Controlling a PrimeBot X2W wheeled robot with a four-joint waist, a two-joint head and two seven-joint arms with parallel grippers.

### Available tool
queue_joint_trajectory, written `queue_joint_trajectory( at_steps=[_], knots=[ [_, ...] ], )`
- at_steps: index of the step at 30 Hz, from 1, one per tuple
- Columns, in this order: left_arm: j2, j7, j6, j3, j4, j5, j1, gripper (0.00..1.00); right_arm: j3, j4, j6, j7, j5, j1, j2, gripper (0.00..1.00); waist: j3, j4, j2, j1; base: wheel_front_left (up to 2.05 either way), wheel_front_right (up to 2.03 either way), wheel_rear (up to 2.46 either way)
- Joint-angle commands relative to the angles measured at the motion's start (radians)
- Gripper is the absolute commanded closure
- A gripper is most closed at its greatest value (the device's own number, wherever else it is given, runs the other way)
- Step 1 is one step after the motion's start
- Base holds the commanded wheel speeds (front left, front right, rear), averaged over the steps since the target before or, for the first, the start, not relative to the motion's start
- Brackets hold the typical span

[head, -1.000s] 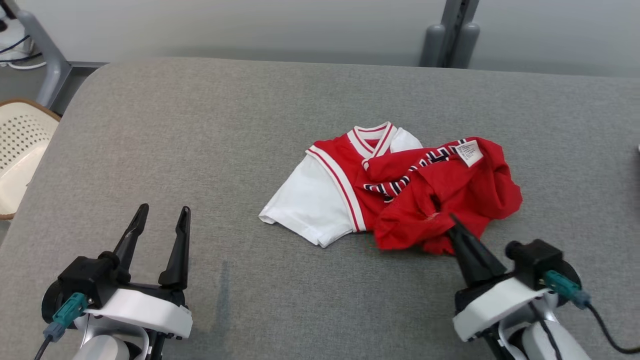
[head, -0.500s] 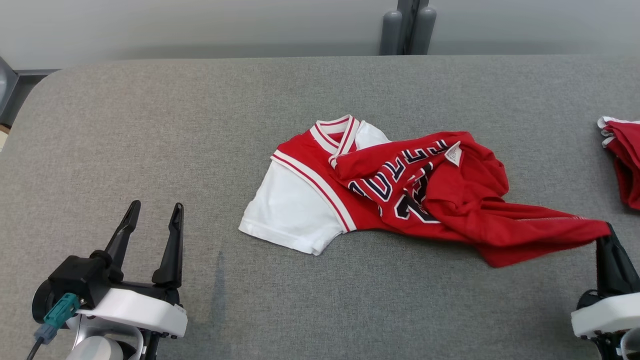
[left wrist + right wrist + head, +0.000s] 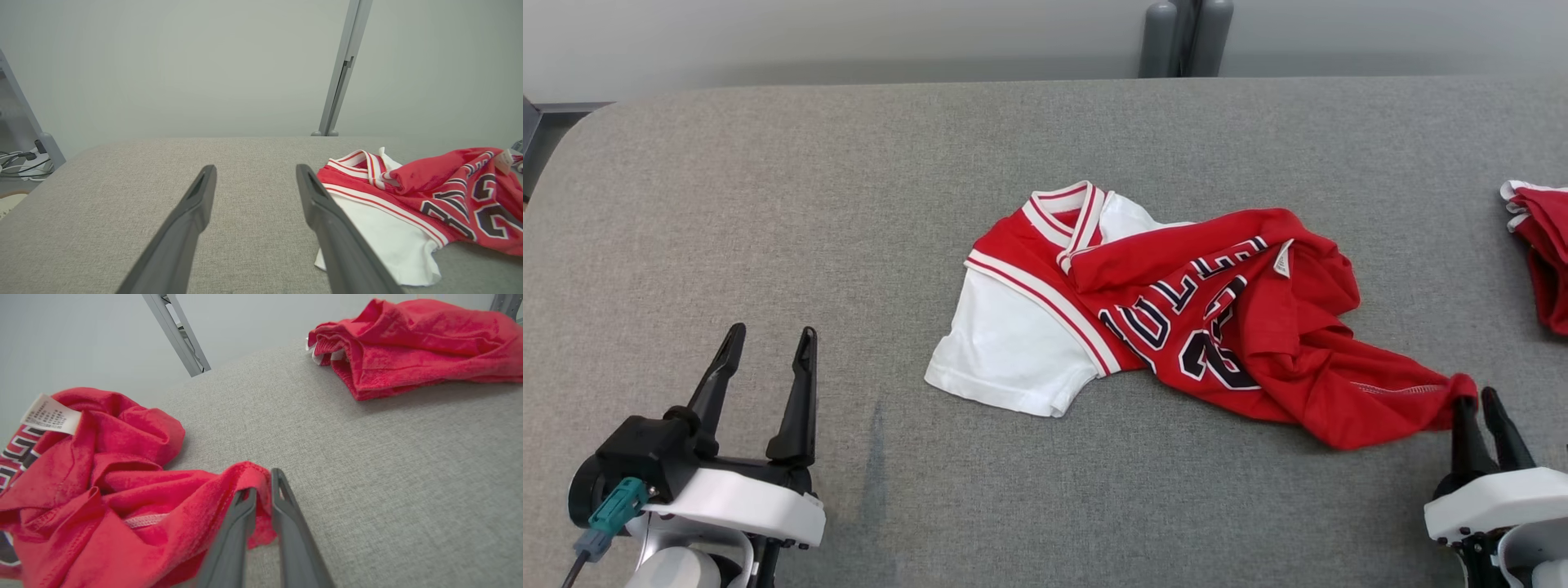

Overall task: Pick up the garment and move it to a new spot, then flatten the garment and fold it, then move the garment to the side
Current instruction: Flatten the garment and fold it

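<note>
Garment (image 3: 1176, 327) is lying crumpled near the middle of the grey padded table (image 3: 768, 204), a red jersey with a white sleeve and dark lettering edged in white.

At the far left, the left gripper (image 3: 772, 332) is hovering low over bare table, well apart from the cloth, its two dark fingers standing wide apart with nothing between them. The left wrist view is showing that same gripper (image 3: 255, 168) with its fingers spread and the jersey off to its right.

Moving rightward, the white sleeve (image 3: 1005, 351) is lying flat and pointing toward the near left. Just beyond it, the striped red-and-white collar (image 3: 1068, 214) is sitting at the far edge of the heap. The red body is bunching up in folds over the lettering, with a small white label (image 3: 1284, 257) showing on top. From there a tongue of red hem is stretching out to the near right, pulled into a narrow point.

That point is ending at the right gripper (image 3: 1476, 398). In the right wrist view its fingers (image 3: 263, 482) are standing only narrowly apart, with the hem's corner sitting in the gap. Whether they are pinching it I cannot tell.

Farthest right, a second red garment (image 3: 1543, 253) is lying folded on the table, apart from the jersey.
</note>
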Motion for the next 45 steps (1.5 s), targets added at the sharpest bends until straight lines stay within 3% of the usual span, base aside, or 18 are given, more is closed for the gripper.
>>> queue_joint_trajectory(
  at_steps=[1, 9, 15, 23, 35, 45],
  knots=[
    [0.005, -0.007, 0.007, 0.006, -0.003, 0.007, -0.007, 0.00, 0.003, -0.010, 0.000, -0.011, 0.004, -0.007, -0.005, 0.00, -0.002, -0.002, 0.0000, 0.0000, 0.00, 0.00, 0.00],
    [0.006, -0.016, 0.032, 0.023, -0.011, -0.004, 0.040, 0.00, 0.076, -0.227, 0.000, -0.029, -0.079, 0.052, -0.031, 0.00, -0.054, -0.031, 0.0000, 0.0000, 0.00, 0.00, 0.00],
    [0.007, -0.019, 0.048, 0.026, -0.020, -0.009, 0.080, 0.00, 0.096, -0.373, 0.000, 0.032, -0.179, 0.095, -0.029, 0.00, -0.100, -0.048, 0.0000, 0.0000, 0.00, 0.00, 0.00],
    [0.021, -0.013, 0.068, 0.032, -0.042, -0.016, 0.143, 0.00, 0.124, -0.510, 0.000, 0.123, -0.224, 0.198, -0.012, 0.00, -0.163, -0.066, 0.0000, 0.0000, 0.00, 0.00, 0.00],
    [0.031, -0.005, 0.105, 0.034, -0.089, -0.023, 0.229, 0.00, 0.158, -0.544, 0.000, 0.168, -0.225, 0.260, -0.005, 0.00, -0.201, -0.078, 0.0000, 0.0000, 0.00, 0.00, 0.00],
    [0.038, 0.008, 0.108, 0.025, -0.104, -0.015, 0.212, 0.00, 0.160, -0.535, 0.000, 0.163, -0.208, 0.249, -0.004, 0.00, -0.194, -0.066, 0.0000, 0.0000, 0.00, 0.00, 0.00]
  ],
)
